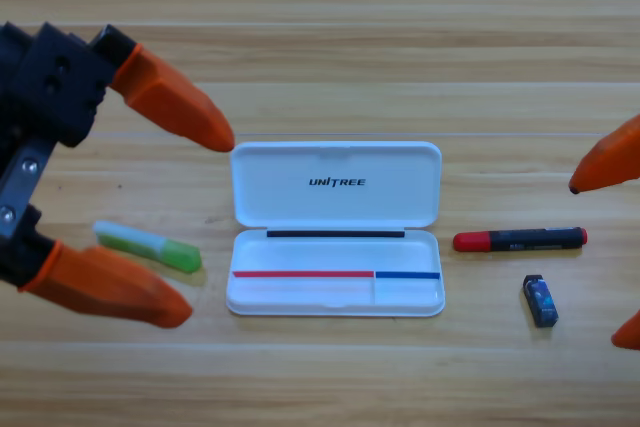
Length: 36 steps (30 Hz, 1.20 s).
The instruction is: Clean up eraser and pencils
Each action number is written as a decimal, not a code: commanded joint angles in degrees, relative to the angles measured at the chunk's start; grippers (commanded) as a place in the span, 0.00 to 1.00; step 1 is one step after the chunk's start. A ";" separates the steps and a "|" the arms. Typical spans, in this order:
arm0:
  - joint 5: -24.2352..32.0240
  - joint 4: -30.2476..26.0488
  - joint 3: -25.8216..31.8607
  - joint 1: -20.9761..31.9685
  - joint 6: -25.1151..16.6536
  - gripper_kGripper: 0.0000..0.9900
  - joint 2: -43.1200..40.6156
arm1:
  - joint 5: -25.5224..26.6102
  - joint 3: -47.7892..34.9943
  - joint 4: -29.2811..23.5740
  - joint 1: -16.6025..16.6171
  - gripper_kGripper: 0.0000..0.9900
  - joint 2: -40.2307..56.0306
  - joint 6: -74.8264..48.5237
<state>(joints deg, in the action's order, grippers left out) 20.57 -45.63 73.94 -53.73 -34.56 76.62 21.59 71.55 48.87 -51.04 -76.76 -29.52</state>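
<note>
The white case point(335, 247) lies open in the middle of the table, lid up. Left of it lies the light-green highlighter point(150, 247). Right of the case lies the marker with a red cap and black barrel point(520, 240), and the small black eraser with a blue patch point(540, 300) sits just below it. My left gripper point(205, 222) looms large at the left edge, open, its two orange jaws spread above and below the highlighter with nothing held. Only the two orange tips of my right gripper point(608, 247) show at the right edge, apart from each other.
The wooden table point(330, 37) stretches bare behind the case. The left arm's black body shows at the left edge.
</note>
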 commanded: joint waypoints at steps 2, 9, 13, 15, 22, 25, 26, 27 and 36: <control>-0.45 -1.12 -0.90 -1.29 -0.69 1.00 2.30 | -0.41 -1.77 -2.29 -1.25 0.99 -2.25 0.43; -2.38 -1.65 -0.81 -1.29 -1.22 1.00 2.39 | -0.76 -2.03 -2.29 -1.25 0.99 -0.94 0.87; -9.24 -4.11 1.03 -1.29 -4.64 1.00 2.74 | -0.85 -2.65 -2.29 -1.25 0.99 -0.41 2.01; -15.39 -5.52 1.74 -1.29 -7.72 1.00 3.00 | -2.08 -2.65 -2.38 -1.25 0.99 -0.58 2.98; -28.75 -8.24 1.21 3.37 -23.89 0.99 6.26 | -15.09 -2.12 -3.70 2.26 0.99 -4.36 15.28; -27.08 -8.24 1.56 9.96 -32.33 0.99 8.63 | -23.17 -1.50 -3.70 4.46 0.99 -9.90 25.83; -25.93 -8.16 1.56 12.25 -34.97 0.99 10.04 | -25.63 -1.42 -3.78 5.43 0.99 -11.83 29.78; -24.53 -8.24 1.74 14.44 -37.07 0.98 11.71 | -27.04 -1.42 -3.78 6.13 0.99 -13.59 32.33; -20.66 -8.16 1.82 23.94 -42.70 0.99 25.77 | -20.62 -5.28 -3.96 6.92 1.00 -23.87 40.33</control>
<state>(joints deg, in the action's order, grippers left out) 0.04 -53.58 76.14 -34.48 -77.42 95.76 -1.57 67.85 45.67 -45.94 -93.96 4.96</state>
